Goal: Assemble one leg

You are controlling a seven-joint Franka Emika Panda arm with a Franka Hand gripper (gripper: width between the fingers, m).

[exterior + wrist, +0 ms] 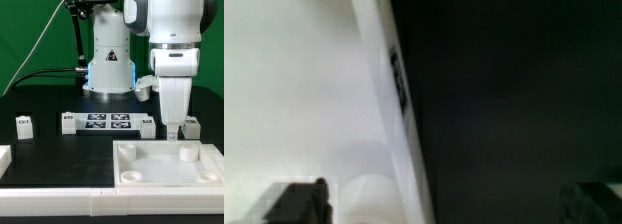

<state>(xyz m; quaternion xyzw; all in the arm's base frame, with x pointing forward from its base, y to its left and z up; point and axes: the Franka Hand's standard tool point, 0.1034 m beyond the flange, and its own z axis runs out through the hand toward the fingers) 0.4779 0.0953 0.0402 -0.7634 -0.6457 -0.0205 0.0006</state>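
Several small white legs with tags stand on the black table in the exterior view: one (23, 124) at the left, one (68, 122) and one (146, 125) at the ends of the marker board, and one (190, 125) at the right. My gripper (172, 126) hangs low over the far rim of the large white tray (128, 150), between the two right-hand legs. In the blurred wrist view my gripper (446, 205) is open and holds nothing. One finger (295, 205) is over the white tray (295, 90) and the other over the dark table.
The marker board (105, 123) lies behind the tray. Four round pegs (188, 153) stand up inside the tray. A white strip (60, 205) runs along the front and a white piece (3, 155) lies at the exterior view's left edge. The robot base (108, 60) is at the back.
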